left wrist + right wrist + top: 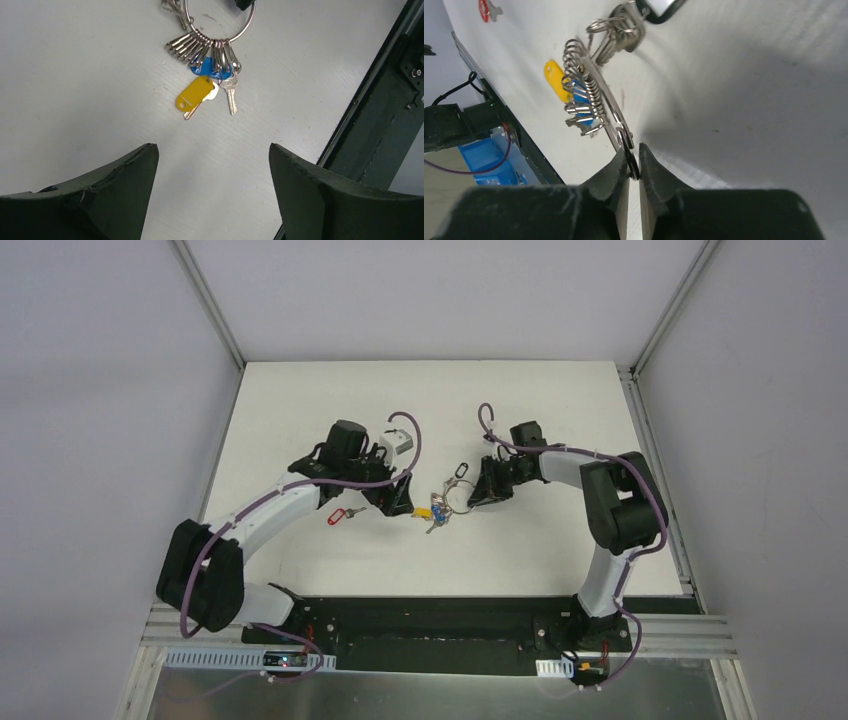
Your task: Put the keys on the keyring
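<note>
Lying well left of the keyring [452,503] in the top view, the red-tagged key [338,515] is waiting unthreaded; the black-tagged key [460,474] is sitting just beside the keyring, threading unclear. Left wrist: the left gripper [211,150] is gaping empty. Right wrist: the right gripper [634,152] is pinching the keyring.

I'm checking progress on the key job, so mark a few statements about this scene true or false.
1. A yellow tag and a blue tag hang on the keyring. True.
2. The left pincer is open and empty. True.
3. The right pincer stands wide open, clear of the keyring. False: it is closed on the ring's thin wire.
4. The red-tagged key is threaded on the keyring. False: it lies alone on the table, apart from the ring.
</note>
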You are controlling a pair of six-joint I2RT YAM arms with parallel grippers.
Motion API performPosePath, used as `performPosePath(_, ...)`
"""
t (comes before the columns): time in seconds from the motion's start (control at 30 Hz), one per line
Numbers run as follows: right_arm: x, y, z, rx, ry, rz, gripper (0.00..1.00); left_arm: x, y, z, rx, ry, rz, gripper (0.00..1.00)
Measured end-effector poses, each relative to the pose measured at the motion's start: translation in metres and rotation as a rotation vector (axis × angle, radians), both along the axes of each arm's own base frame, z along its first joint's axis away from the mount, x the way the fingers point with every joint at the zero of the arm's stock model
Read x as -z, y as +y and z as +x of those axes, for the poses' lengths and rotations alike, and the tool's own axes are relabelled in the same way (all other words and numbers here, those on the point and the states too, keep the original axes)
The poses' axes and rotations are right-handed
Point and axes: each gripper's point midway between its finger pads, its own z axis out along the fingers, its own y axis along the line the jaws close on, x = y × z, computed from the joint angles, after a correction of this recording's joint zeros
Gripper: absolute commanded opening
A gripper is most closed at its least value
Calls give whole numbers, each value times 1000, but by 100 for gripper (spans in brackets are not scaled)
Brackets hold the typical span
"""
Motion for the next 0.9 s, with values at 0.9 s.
performPosePath(0.9, -34, -53, 5, 39, -199, -133, 50, 92, -76, 53, -121, 334, 86, 49)
